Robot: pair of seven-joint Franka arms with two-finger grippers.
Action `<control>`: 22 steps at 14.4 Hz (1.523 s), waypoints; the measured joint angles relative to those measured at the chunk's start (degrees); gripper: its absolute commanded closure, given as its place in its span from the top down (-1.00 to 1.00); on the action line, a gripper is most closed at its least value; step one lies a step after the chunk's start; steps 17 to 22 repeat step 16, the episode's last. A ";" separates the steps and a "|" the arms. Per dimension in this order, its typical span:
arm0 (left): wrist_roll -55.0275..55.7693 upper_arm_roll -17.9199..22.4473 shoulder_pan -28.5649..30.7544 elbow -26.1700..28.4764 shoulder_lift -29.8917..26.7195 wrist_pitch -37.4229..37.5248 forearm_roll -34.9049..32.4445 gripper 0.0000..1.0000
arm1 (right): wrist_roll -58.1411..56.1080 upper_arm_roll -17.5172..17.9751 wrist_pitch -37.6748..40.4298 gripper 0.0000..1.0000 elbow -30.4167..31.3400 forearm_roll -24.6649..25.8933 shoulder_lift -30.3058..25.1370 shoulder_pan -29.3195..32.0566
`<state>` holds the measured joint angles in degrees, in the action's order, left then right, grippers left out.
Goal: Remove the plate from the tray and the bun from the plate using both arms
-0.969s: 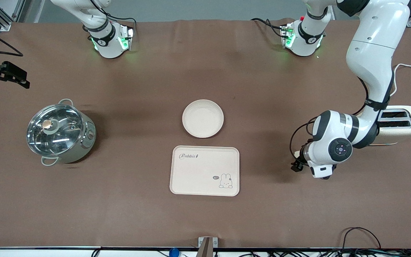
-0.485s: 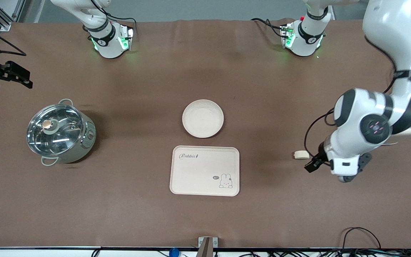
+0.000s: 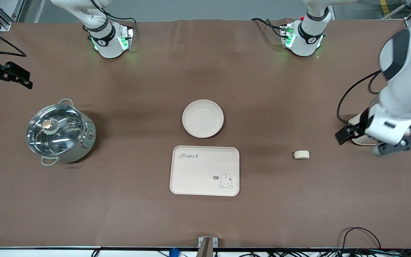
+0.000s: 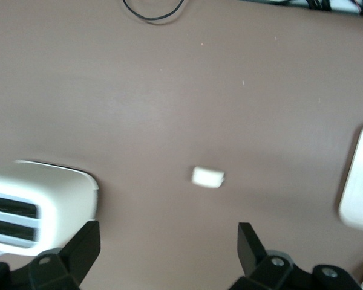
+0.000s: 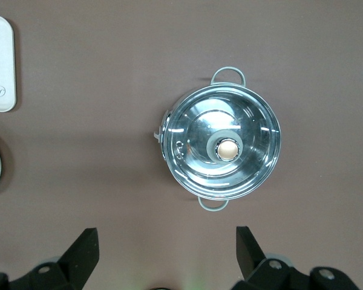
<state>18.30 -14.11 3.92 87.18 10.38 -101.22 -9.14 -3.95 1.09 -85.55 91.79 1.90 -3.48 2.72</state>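
Observation:
The round cream plate (image 3: pixel 202 118) lies mid-table, just farther from the front camera than the rabbit tray (image 3: pixel 204 170). The small pale bun (image 3: pixel 301 154) lies alone on the cloth toward the left arm's end; it also shows in the left wrist view (image 4: pixel 207 177). My left gripper (image 3: pixel 398 144) is open and empty, up in the air over the toaster, apart from the bun; its own view shows it too (image 4: pixel 167 241). My right gripper (image 3: pixel 13 76) is open and empty, held high at the right arm's end, near the pot (image 5: pixel 222 148); it shows in its own view (image 5: pixel 167 251).
A steel pot with a glass lid (image 3: pixel 61 132) stands toward the right arm's end. A white toaster (image 4: pixel 36 205) stands at the left arm's end, mostly hidden under the left arm in the front view. The tray's edge (image 5: pixel 0 63) shows in the right wrist view.
My left gripper has lifted off the bun and swung toward the left arm's end, over the toaster. The bun stays on the cloth. The right arm has barely moved.

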 measured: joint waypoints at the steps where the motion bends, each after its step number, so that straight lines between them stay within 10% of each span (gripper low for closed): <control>1: -2.93 0.00 0.23 -0.01 -1.93 1.94 0.05 1.00 | 0.35 -0.19 0.01 1.00 0.00 -0.02 0.00 0.09; 10: -14.40 7.51 -4.43 3.54 -13.71 10.29 6.48 1.00 | 0.85 -1.21 -0.14 1.00 0.07 -3.84 0.03 4.99; 22: -14.71 7.53 -5.15 4.13 -14.57 11.49 7.68 1.00 | 0.85 -0.36 -0.37 1.00 0.07 -3.84 0.03 4.25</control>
